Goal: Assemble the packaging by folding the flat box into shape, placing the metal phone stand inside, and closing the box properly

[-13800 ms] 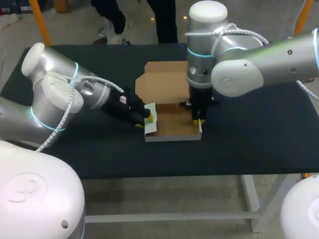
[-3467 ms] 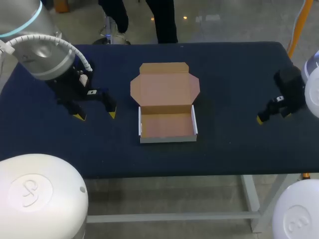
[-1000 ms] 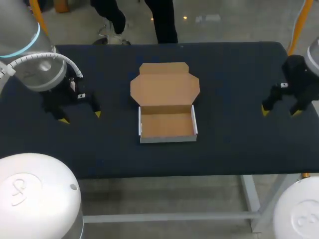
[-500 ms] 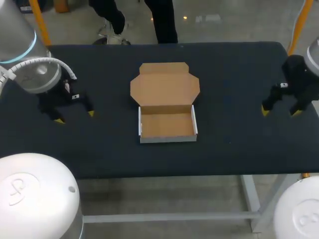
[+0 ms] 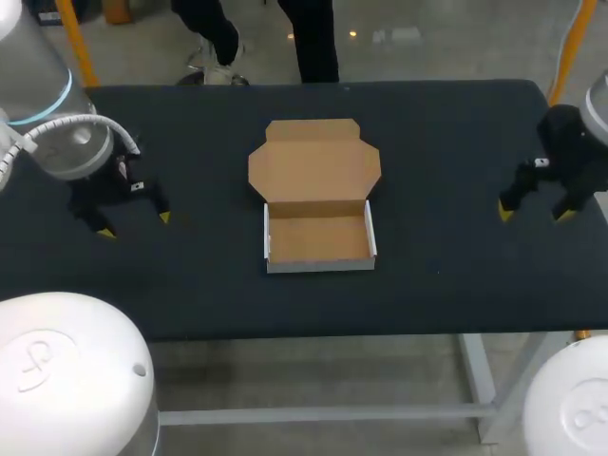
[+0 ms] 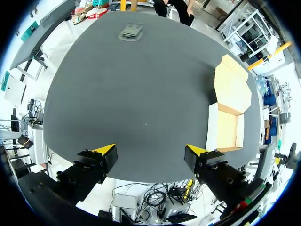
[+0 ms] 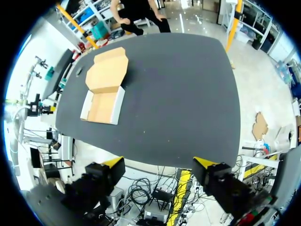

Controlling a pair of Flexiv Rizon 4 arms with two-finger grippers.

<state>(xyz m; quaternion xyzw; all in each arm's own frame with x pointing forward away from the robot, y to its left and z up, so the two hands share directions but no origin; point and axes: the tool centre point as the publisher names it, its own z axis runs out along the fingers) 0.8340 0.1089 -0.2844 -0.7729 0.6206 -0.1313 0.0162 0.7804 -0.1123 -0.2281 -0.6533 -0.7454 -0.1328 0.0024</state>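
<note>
A folded cardboard box [image 5: 316, 195] sits open at the middle of the dark worktop [image 5: 446, 133], its shallow tray [image 5: 318, 239] toward the near edge and its lid [image 5: 313, 163] laid back flat toward the far edge with the side flaps spread. The tray's walls stand upright, white outside and brown within, and its brown floor shows in full from above. The metal phone stand [image 6: 130, 32], a small grey piece seen from the left wrist camera, lies on the worktop near the far left corner, well apart from the box. The left arm [image 5: 52, 142] hides it from the overhead camera. The left gripper [image 5: 133, 224] hangs above the worktop's left end, its two yellow-tipped fingers spread wide with only dark surface showing between them. The right gripper [image 5: 533, 213] hangs above the right end, near the right edge, its fingers likewise set apart and holding nothing. Both grippers are well clear of the box, one to each side of it, and neither touches the stand. From each wrist camera the box appears ahead of the fingers and off to one side, with lid and tray joined along a single fold.
</note>
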